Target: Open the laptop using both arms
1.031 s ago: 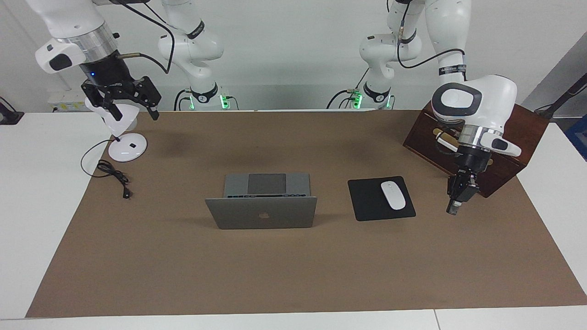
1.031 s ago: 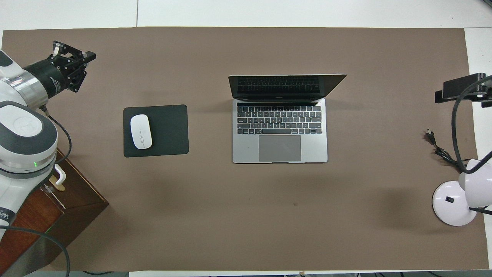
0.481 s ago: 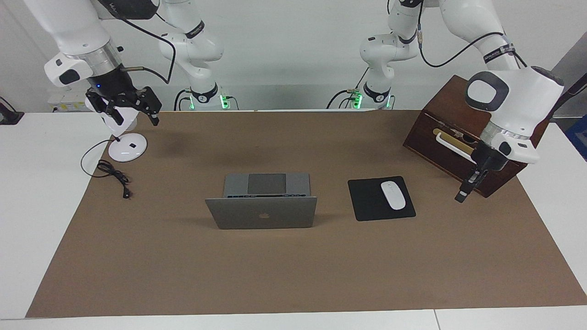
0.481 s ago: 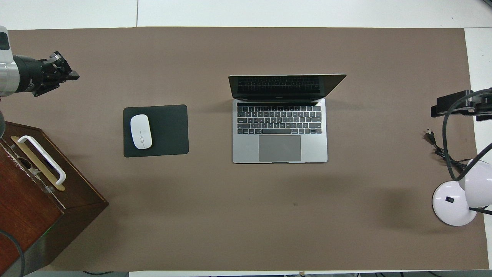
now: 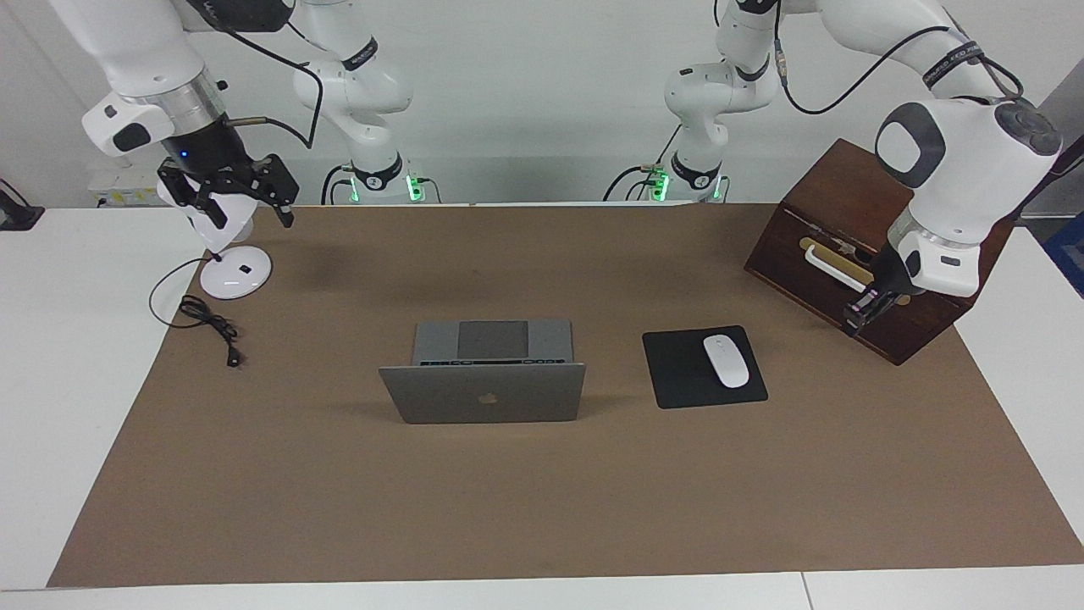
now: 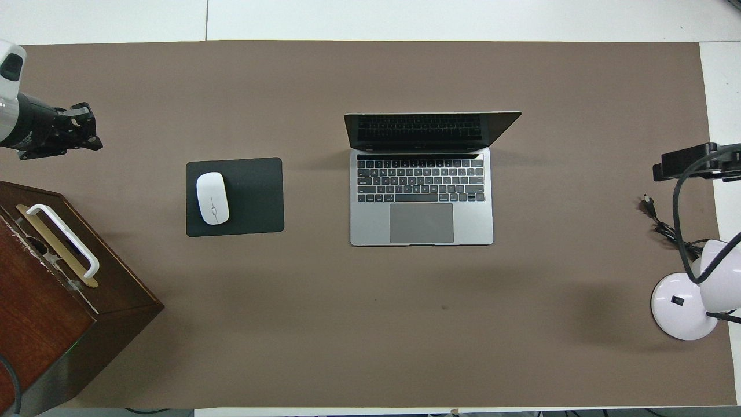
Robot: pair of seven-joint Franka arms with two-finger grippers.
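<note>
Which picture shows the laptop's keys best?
The overhead view: it looks straight down on the open laptop, so every row of keys shows. The facing view shows mostly the lid's back with the logo, plus the trackpad and only a sliver of keyboard.

Bare mat (image 6: pixel 405 324) surrounds the opened laptop (image 6: pixel 421 194).

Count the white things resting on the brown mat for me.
2: an oval white computer mouse on the black square mouse pad, toward the left arm's end; a round-based white desk lamp toward the right arm's end. None seems hidden.
</note>
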